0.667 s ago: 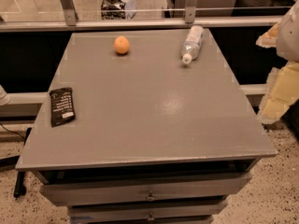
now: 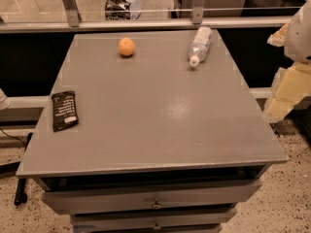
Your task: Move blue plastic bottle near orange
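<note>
The blue plastic bottle (image 2: 199, 45) lies on its side at the far right of the grey table (image 2: 160, 125), white cap pointing toward the front. The orange (image 2: 126, 46) sits at the far middle-left, about two bottle lengths left of the bottle. My gripper (image 2: 284, 93) shows as cream-coloured parts at the right edge of the view, beside and off the table's right edge, well apart from the bottle and holding nothing that I can see.
A black packet (image 2: 64, 110) lies near the table's left edge. Drawers (image 2: 155, 205) sit under the tabletop at the front. A railing with glass (image 2: 146, 21) runs behind the table's far edge.
</note>
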### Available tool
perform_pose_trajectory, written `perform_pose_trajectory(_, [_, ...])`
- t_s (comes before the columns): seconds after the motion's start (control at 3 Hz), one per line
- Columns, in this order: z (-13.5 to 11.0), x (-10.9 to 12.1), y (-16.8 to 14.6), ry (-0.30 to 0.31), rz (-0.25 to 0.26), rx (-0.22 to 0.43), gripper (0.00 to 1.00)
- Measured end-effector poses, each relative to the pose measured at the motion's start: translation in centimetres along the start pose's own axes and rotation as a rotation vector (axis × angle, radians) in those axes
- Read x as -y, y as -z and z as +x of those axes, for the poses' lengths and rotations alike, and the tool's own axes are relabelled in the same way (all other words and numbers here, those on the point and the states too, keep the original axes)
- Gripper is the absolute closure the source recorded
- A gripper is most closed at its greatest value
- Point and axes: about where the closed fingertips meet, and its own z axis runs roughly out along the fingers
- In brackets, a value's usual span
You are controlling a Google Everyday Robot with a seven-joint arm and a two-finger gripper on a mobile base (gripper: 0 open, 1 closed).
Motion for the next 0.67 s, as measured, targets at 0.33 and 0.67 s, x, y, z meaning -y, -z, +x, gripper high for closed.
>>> perform_pose_trajectory(0.33, [0.6, 5.2, -2.2, -0.118, 0.095, 0.022, 0.00])
perform_pose_trajectory(0.67, [0.6, 11.0, -4.0, -0.248, 0.172, 0.084, 0.00])
